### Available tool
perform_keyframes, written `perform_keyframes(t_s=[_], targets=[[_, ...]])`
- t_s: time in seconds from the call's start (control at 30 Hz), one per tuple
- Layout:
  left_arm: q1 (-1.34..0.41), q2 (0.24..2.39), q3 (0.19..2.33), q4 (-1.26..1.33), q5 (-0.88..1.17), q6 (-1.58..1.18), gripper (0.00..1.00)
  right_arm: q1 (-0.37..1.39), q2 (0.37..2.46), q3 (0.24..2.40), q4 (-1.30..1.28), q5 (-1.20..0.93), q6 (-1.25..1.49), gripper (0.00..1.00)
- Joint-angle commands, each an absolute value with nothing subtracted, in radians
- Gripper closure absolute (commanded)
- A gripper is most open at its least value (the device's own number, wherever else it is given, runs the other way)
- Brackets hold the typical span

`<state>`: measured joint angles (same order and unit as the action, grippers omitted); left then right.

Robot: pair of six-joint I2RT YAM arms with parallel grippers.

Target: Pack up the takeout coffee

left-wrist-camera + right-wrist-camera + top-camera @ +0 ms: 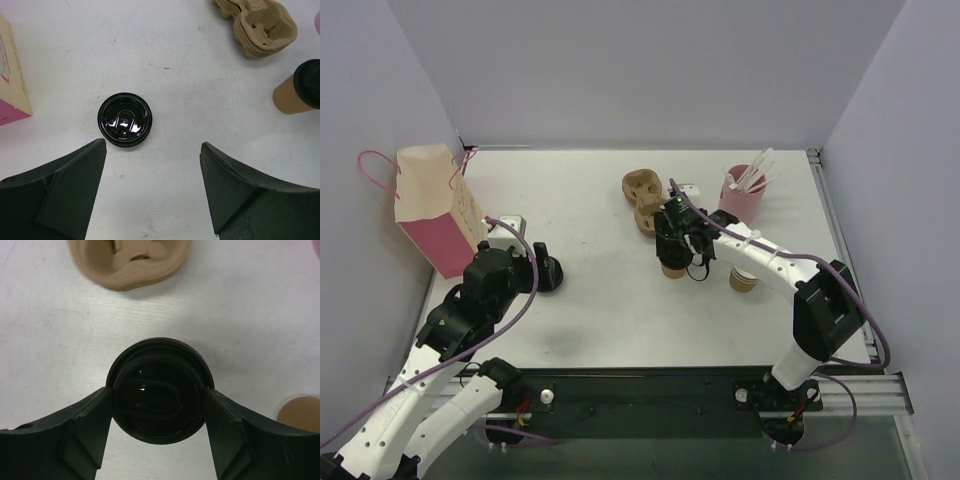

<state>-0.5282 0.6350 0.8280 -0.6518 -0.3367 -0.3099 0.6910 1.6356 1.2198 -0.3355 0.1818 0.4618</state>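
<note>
A kraft-brown coffee cup (671, 269) stands mid-table with a black lid (159, 396) on top. My right gripper (682, 247) is over it, its fingers (90, 420) pressed against both sides of the lid. The cup also shows in the left wrist view (289, 95). A second kraft cup (743, 280) stands to its right, uncovered, and shows in the right wrist view (300, 413). A loose black lid (124, 120) lies flat on the table just ahead of my left gripper (153, 146), which is open and empty, high over the table (544, 272).
A pink-and-cream paper bag (432, 206) with pink handles stands at the left edge. A brown moulded-pulp tray (642, 197) lies behind the lidded cup. A pink cup with white sticks (744, 192) stands at the back right.
</note>
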Motion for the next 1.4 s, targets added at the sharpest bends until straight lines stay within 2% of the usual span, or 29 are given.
perform_keyframes(t_s=[0.0, 0.27, 0.57, 0.6, 0.7, 0.8, 1.03, 1.23, 1.37], targets=[[-0.522, 0.627, 0.831, -0.641, -0.345, -0.308, 0.14, 0.566, 1.626, 1.164, -0.400, 0.229, 0.410, 0.36], [-0.522, 0.634, 0.830, -0.637, -0.333, -0.305, 0.14, 0.437, 1.663, 1.195, -0.384, 0.226, 0.394, 0.33], [-0.522, 0.640, 0.830, -0.644, -0.362, -0.301, 0.14, 0.431, 1.652, 1.275, -0.414, 0.221, 0.373, 0.18], [-0.522, 0.640, 0.830, -0.646, -0.376, -0.302, 0.14, 0.431, 1.645, 1.288, -0.423, 0.209, 0.370, 0.11], [-0.522, 0.644, 0.834, -0.650, -0.408, -0.307, 0.14, 0.431, 1.609, 1.310, -0.439, 0.193, 0.364, 0.03], [-0.522, 0.664, 0.865, -0.656, -0.458, -0.302, 0.14, 0.431, 1.562, 1.327, -0.469, 0.189, 0.354, 0.01], [-0.489, 0.854, 1.129, -0.712, -0.790, -0.181, 0.14, 0.475, 1.346, 1.292, -0.508, 0.140, 0.338, 0.01], [-0.393, 1.049, 1.408, -0.726, -0.813, -0.105, 0.16, 0.583, 1.229, 1.232, -0.509, 0.075, 0.333, 0.01], [-0.205, 1.175, 1.503, -0.675, -0.729, -0.041, 0.21, 0.647, 1.190, 1.194, -0.482, 0.029, 0.342, 0.01]])
